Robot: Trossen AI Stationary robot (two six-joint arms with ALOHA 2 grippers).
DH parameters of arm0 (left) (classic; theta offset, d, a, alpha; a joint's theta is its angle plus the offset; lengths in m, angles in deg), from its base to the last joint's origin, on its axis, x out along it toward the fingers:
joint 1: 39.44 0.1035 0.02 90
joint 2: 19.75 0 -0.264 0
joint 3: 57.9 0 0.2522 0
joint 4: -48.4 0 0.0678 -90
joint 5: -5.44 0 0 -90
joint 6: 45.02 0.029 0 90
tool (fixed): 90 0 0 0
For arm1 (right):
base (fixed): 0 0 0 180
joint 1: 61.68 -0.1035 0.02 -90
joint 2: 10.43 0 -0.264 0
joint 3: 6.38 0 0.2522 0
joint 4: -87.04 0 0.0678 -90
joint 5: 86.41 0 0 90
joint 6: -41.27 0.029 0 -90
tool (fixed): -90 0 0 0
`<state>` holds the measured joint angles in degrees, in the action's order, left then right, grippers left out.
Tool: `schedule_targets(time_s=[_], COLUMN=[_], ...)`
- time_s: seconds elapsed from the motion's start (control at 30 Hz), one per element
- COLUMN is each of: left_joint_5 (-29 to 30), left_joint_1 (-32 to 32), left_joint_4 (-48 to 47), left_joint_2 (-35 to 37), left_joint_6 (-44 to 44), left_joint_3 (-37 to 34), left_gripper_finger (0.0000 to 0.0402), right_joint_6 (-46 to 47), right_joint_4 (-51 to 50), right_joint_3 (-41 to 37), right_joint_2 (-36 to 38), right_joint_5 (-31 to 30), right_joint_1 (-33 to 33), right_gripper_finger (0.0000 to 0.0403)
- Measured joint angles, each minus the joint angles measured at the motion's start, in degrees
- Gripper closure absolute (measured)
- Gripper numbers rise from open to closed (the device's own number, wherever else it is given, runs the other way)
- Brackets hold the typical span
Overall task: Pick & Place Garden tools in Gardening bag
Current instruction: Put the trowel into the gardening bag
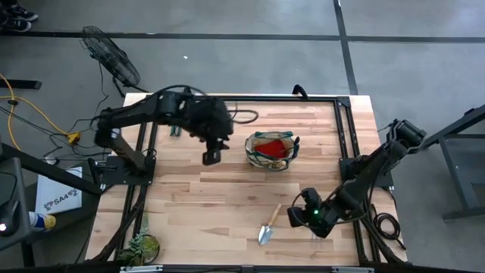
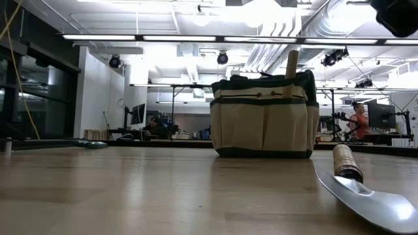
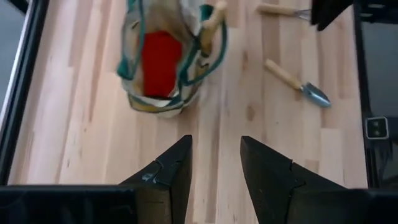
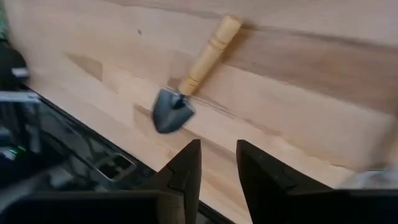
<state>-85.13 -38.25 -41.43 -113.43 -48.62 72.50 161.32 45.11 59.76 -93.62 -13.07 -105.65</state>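
Note:
The tan canvas bag (image 1: 271,150) with green trim stands upright on the table's middle. A red cloth piece (image 3: 160,62) lies inside it, and a wooden handle (image 2: 291,65) sticks up out of it. A wooden-handled trowel (image 1: 269,225) lies flat near the front edge; it also shows in the right wrist view (image 4: 193,74). A second wooden-handled tool (image 3: 280,10) lies to the right of it. My left gripper (image 1: 211,157) hangs open and empty to the left of the bag. My right gripper (image 1: 297,218) is open and empty, just right of the trowel.
A leafy green plant clump (image 1: 140,246) sits at the table's near left corner. A black frame rail (image 1: 345,136) runs along the table's right side. Bare wood lies between the bag and the trowel.

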Motion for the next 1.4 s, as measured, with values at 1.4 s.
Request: schedule_targets(time_s=[1.4], left_joint_5=[-4.9], left_joint_1=[-3.1], left_joint_4=[23.5], left_joint_2=[48.5], left_joint_6=[-8.9], left_joint_3=[-60.6], left_gripper_finger=[0.0270], right_joint_6=[10.5], right_joint_4=[8.8], right_joint_3=[0.0], right_joint_2=[-14.4], right_joint_5=[4.8], right_joint_1=[13.1], right_gripper_finger=[0.0250])
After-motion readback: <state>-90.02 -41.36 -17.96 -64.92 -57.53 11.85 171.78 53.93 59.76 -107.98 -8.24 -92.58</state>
